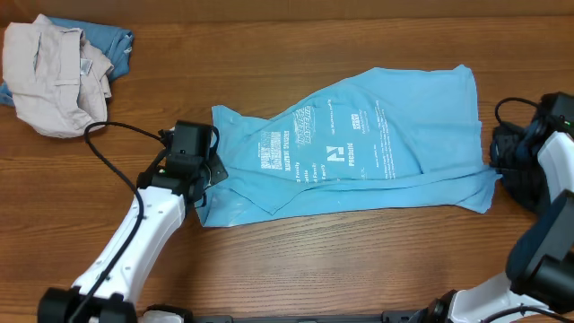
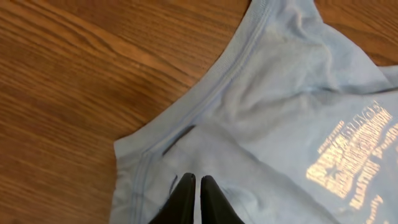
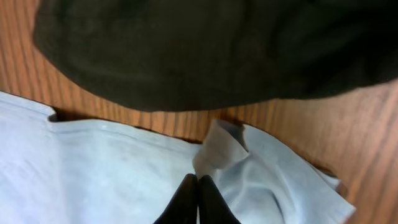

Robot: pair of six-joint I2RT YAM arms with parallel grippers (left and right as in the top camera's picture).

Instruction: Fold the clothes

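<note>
1. Jaws pressed together: left gripper (image 2: 198, 180), right gripper (image 3: 198, 180), at opposite ends of light sky-blue cotton T-shirt (image 1: 359, 144).
2. Shirt sprawls mid-table, one long edge turned over; folding seems barely begun.
3. Crumpled beige garment (image 1: 54, 76) lies far-left.

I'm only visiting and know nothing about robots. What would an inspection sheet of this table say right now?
Surface: wooden table, wood grain showing around the cloth.
Job's things: sky-blue T-shirt spread out, white lettering up, wrinkled, lower edge partly folded over.
Clutter: beige garment crumpled on a denim-blue garment in the far left corner; dark garment beside the shirt's right end.
Tools: left tool shut, tips over the shirt's left end; right tool shut, tips at the shirt's right end. Whether cloth is pinched cannot be told.
Cables: black cable looping beside the left arm; another cable by the right arm.
Surroundings: nothing seen.
</note>
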